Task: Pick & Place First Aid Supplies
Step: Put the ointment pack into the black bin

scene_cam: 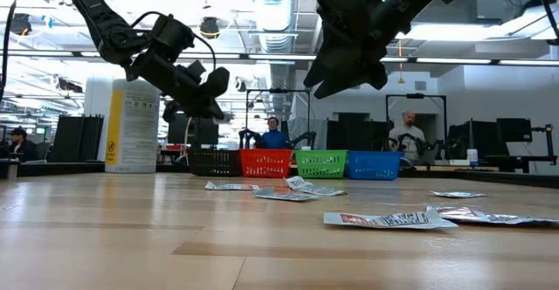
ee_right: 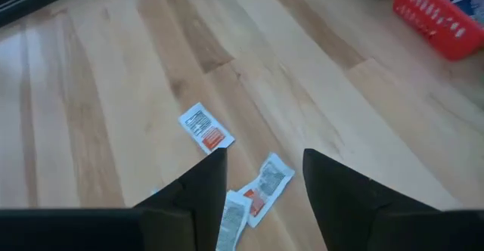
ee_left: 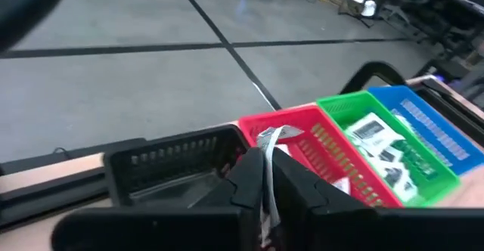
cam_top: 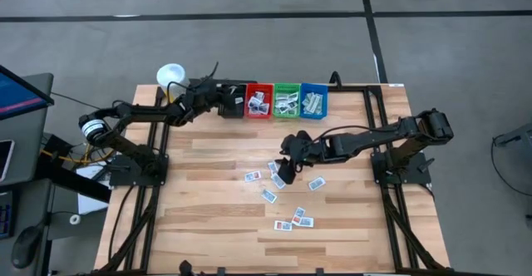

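Observation:
My left gripper (ee_left: 266, 187) is shut on a white packet (ee_left: 269, 139) and hovers at the table's far edge, over the black bin (ee_left: 170, 160). The high view shows this gripper (cam_top: 236, 102) by the row of bins. My right gripper (ee_right: 265, 168) stands open above the table's middle (cam_top: 284, 170). Below it, small white packets with red print (ee_right: 206, 128) (ee_right: 266, 181) lie flat on the wood. More packets (cam_top: 295, 220) lie scattered toward the near edge. My left gripper pinches the white packet between its two fingers. The packet stands on edge, and its free end (ee_left: 271, 134) sticks out past the fingertips. It is lifted clear, above the bins. The fingers reach out nearly level toward the far edge.
The red (cam_top: 259, 101), green (cam_top: 287, 101) and blue (cam_top: 313, 101) bins hold packets. A white-capped bottle (cam_top: 170, 75) stands at the far left corner. Bare wood lies on the table's left and near sides. People sit in the room beyond (scene_cam: 274, 133).

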`<action>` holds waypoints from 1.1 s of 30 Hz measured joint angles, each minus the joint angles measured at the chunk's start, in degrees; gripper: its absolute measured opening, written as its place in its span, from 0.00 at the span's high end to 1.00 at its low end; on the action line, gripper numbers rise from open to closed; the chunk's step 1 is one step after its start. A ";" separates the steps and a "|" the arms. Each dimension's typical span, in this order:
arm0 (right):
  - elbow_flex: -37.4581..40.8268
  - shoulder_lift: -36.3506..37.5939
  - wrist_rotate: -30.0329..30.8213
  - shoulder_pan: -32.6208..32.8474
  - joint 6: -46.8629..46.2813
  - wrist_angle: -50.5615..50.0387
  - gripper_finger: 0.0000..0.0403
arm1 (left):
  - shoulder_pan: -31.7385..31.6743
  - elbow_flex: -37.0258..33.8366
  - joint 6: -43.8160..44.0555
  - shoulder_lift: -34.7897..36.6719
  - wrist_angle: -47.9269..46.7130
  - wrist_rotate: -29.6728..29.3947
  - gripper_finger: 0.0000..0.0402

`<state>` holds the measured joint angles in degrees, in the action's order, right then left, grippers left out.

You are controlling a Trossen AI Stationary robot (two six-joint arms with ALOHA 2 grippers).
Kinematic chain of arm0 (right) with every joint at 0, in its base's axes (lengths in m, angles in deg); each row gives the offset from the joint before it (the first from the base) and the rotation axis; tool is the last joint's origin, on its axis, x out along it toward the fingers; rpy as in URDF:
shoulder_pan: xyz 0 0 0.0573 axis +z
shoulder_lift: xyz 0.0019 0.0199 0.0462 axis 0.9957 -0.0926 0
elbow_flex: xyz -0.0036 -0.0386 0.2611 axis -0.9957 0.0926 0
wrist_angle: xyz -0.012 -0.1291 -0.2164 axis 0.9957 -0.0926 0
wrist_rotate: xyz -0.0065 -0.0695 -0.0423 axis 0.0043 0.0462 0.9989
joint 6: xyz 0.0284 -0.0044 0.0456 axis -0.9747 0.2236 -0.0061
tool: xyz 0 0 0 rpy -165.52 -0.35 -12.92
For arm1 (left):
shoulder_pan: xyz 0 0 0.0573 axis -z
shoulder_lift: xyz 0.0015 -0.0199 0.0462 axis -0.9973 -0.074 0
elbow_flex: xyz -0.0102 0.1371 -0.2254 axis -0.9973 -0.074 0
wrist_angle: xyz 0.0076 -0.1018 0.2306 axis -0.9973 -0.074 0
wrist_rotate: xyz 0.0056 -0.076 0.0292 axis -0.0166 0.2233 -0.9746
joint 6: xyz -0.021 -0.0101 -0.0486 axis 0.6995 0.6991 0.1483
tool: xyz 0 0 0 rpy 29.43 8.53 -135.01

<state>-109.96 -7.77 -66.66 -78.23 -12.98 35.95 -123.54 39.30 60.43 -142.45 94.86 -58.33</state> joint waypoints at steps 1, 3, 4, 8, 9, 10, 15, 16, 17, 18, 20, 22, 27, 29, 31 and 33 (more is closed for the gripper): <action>0.00 0.00 0.46 -0.17 0.00 0.00 0.58 | 0.00 0.00 0.00 0.00 0.00 0.77 0.93; 0.00 0.00 1.36 -0.26 0.00 0.01 0.59 | 0.02 0.00 0.00 0.00 0.00 1.35 0.90; 0.00 0.00 1.70 -0.24 0.00 0.02 0.59 | 0.02 0.00 0.00 0.00 0.01 1.38 0.88; 0.00 0.00 2.56 -0.24 0.00 0.04 0.59 | 0.02 0.00 -1.18 0.00 -0.03 1.38 0.83; 0.00 0.00 2.56 -0.24 0.00 0.04 0.59 | 0.10 0.00 -2.12 0.00 -0.07 1.38 0.82; 0.00 -0.02 2.56 -0.24 0.00 0.04 0.59 | 0.22 0.00 -2.89 0.00 -0.13 1.36 0.80; 0.00 -0.02 2.61 -0.24 0.03 -1.38 0.59 | 0.68 0.00 -3.02 0.00 -1.39 2.77 0.78; 0.00 -0.02 2.62 -0.24 0.04 -2.45 0.59 | 1.04 -0.01 -3.02 0.00 -1.75 4.13 0.78; 0.00 -0.02 2.61 -0.24 0.04 -3.77 0.59 | 1.70 -0.02 -3.02 0.00 -2.08 6.05 0.78; 0.00 -0.02 2.59 -0.24 0.02 -5.35 0.59 | 2.52 -0.02 -3.04 0.00 -2.52 8.15 0.78; 0.00 -0.02 2.26 -0.21 0.02 -8.99 0.59 | 4.71 -0.02 -3.79 0.00 -3.76 11.83 0.79; 0.00 -0.02 1.05 0.22 0.07 -12.99 0.59 | 7.31 -0.02 -6.09 0.00 -4.88 15.23 0.79; 0.00 -0.02 -4.62 2.39 0.50 -21.89 0.60 | 15.58 -0.96 -10.36 0.00 -5.57 18.95 0.80; 0.00 -0.02 -6.16 3.73 0.98 -24.12 0.61 | 18.71 -1.71 -10.49 0.00 -5.54 18.91 0.80; 0.02 -0.02 -6.81 5.35 1.55 -24.99 0.61 | 21.80 -2.52 -10.49 -0.01 -5.52 18.03 0.80; 0.02 -0.02 -6.86 6.99 1.74 -25.38 0.62 | 24.64 -3.23 -10.46 -0.02 -5.51 16.50 0.80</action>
<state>-109.94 -7.79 -73.52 -71.24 -11.24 10.57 -98.90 36.07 49.98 -142.47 89.35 -41.83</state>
